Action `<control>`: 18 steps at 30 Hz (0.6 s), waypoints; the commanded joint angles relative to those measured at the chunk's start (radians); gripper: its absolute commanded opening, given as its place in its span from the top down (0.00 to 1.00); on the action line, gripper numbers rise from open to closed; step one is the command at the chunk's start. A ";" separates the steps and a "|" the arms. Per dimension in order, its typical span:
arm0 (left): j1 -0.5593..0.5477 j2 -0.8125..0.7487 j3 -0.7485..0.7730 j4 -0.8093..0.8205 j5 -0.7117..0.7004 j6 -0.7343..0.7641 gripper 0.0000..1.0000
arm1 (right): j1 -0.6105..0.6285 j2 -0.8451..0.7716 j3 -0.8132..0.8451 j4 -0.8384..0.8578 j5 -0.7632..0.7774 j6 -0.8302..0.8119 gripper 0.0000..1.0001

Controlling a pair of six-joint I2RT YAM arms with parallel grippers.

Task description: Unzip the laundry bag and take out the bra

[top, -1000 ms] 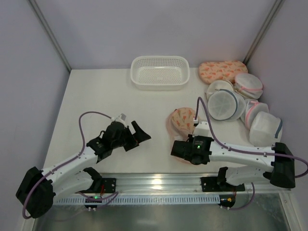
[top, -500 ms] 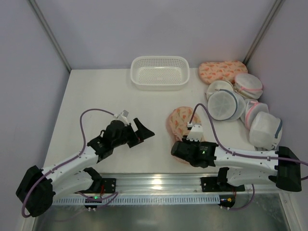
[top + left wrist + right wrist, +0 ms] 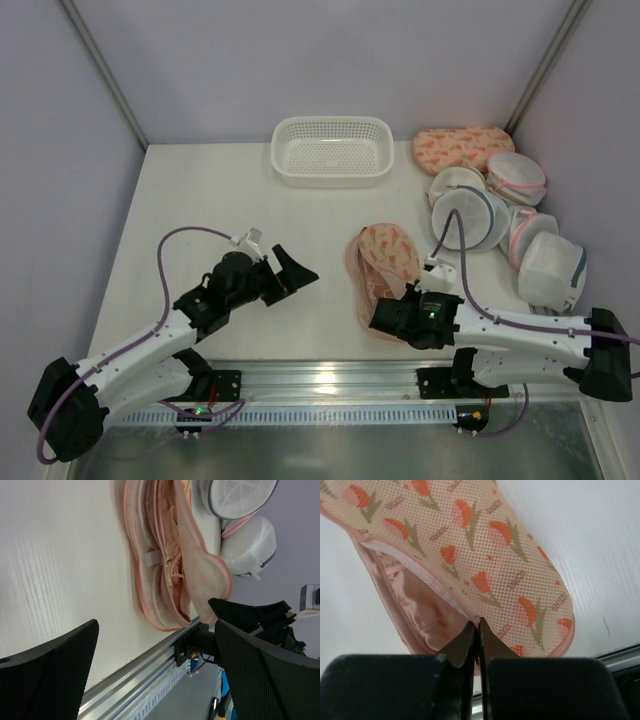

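Observation:
The laundry bag (image 3: pixel 388 252), cream-peach with an orange-red tulip print, lies unzipped at the table's near middle. My right gripper (image 3: pixel 398 306) is shut on the zipper edge of its upper flap (image 3: pixel 485 555) and holds that flap lifted. Inside, the pale pink bra (image 3: pixel 172 572) shows between the two halves, also visible as satin fabric (image 3: pixel 420 602) under the flap. To the bag's left my left gripper (image 3: pixel 292 270) hovers open with nothing between its fingers. It faces the bag's open side (image 3: pixel 150 580) from a short distance.
A white basket (image 3: pixel 333 150) stands at the back centre. A second printed bag (image 3: pixel 463 147) and several round white mesh bags (image 3: pixel 465 215) with blue or pink trim lie at the right. The metal rail (image 3: pixel 330 380) runs along the near edge.
My right gripper has turned a little in place at the bag's near end, and the upper flap now stands higher, showing more pink inside. The left gripper has risen slightly.

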 commanded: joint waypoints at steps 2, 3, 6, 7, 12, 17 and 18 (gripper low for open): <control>-0.002 0.010 -0.008 0.014 0.007 0.010 0.01 | -0.002 -0.145 -0.042 -0.250 0.136 0.402 0.97; -0.002 0.015 -0.008 0.014 0.010 0.010 0.01 | -0.004 -0.166 -0.048 -0.308 0.154 0.442 0.97; -0.002 0.020 -0.008 0.012 0.012 0.007 0.00 | -0.002 -0.225 -0.063 -0.444 0.181 0.630 0.96; -0.002 0.023 -0.006 0.014 0.012 0.007 0.01 | -0.008 -0.255 -0.076 -0.445 0.194 0.621 0.96; -0.002 0.026 -0.003 0.014 0.017 0.007 0.01 | -0.068 -0.289 -0.094 -0.444 0.229 0.624 0.96; -0.002 0.026 -0.005 0.014 0.047 0.008 0.01 | -0.201 -0.199 -0.056 -0.445 0.254 0.514 0.96; -0.002 0.027 -0.003 0.012 0.055 0.010 0.01 | -0.241 -0.193 -0.051 -0.445 0.264 0.501 0.96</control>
